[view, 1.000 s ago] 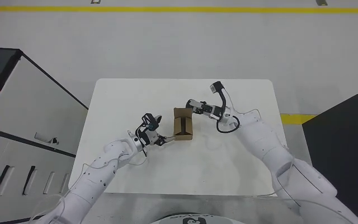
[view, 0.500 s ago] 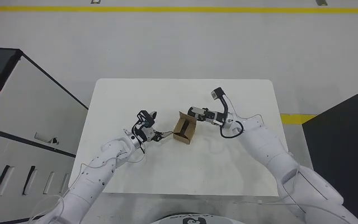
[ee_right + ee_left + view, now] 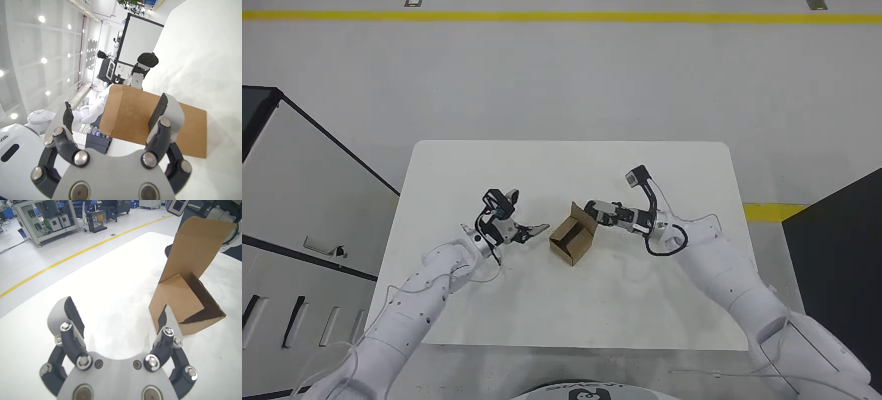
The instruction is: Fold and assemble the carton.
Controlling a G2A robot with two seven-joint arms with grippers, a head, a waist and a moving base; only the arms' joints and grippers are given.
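Currently the open-topped carton (image 3: 572, 235) stands between the left hand (image 3: 117, 302) and right hand (image 3: 115, 98), both spread apart.

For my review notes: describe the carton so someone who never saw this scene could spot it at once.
On the white table seen from above, look near the middle, between the left gripper and the right gripper. There stands the carton, an open cardboard box with one flap raised. Its brown colour sets it apart from the white table and grey grippers.
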